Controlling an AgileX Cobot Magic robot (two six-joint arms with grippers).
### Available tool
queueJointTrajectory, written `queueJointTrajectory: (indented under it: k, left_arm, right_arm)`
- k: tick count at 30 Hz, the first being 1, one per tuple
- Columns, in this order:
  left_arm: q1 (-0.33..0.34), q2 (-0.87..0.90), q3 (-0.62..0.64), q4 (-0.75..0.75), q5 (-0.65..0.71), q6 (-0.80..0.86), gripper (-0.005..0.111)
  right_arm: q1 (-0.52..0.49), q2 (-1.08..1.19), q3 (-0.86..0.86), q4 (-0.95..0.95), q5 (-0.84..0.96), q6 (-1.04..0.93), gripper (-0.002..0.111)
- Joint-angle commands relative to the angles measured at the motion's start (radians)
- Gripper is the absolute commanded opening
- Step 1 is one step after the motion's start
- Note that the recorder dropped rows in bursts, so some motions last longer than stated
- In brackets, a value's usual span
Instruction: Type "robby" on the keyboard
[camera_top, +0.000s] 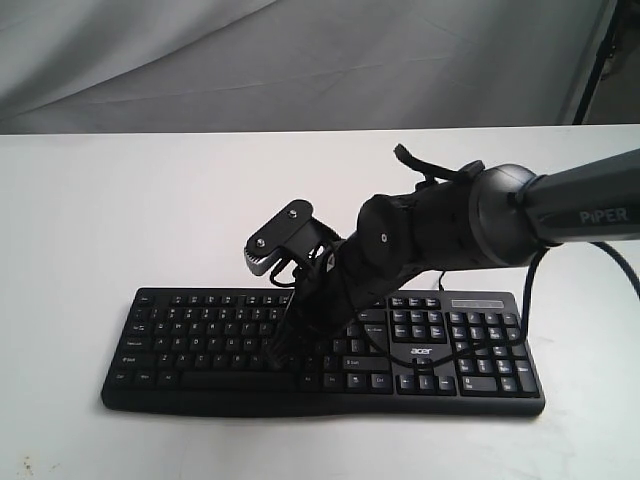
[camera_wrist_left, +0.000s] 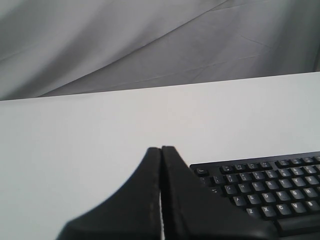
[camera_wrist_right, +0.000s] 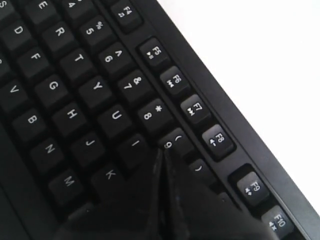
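Note:
The black Acer keyboard (camera_top: 200, 330) lies on the white table, near its front edge. My right arm reaches over it from the right. My right gripper (camera_top: 276, 356) is shut, and its tip points down onto the letter keys at mid-keyboard. In the right wrist view the keyboard (camera_wrist_right: 75, 75) fills most of the frame. There the right gripper (camera_wrist_right: 164, 153) has its closed tip between the I and 9 keys, and it hides the key beneath. In the left wrist view my left gripper (camera_wrist_left: 161, 150) is shut on nothing, just off the Esc corner of the keyboard (camera_wrist_left: 265, 190). The exterior view does not show the left gripper.
The white table (camera_top: 120, 200) stretches behind and beside the keyboard. A grey cloth backdrop (camera_top: 300, 60) hangs at the back. The right wrist's camera block (camera_top: 283, 236) juts up over the function row. A thin black cable (camera_top: 445, 352) loops across the number pad.

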Motion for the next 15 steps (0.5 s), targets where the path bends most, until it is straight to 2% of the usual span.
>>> queueJointTrajectory:
  k: [1,15]
  left_arm:
    - [-0.006,-0.003,0.004,0.005,-0.005,-0.003,0.000]
    - [-0.006,-0.003,0.004,0.005,-0.005,-0.003,0.000]
  right_arm:
    - [-0.001,0.002,0.005,0.002,-0.006,-0.009,0.000]
    - [0.027,-0.187,0.005,0.017,0.048,-0.011,0.000]
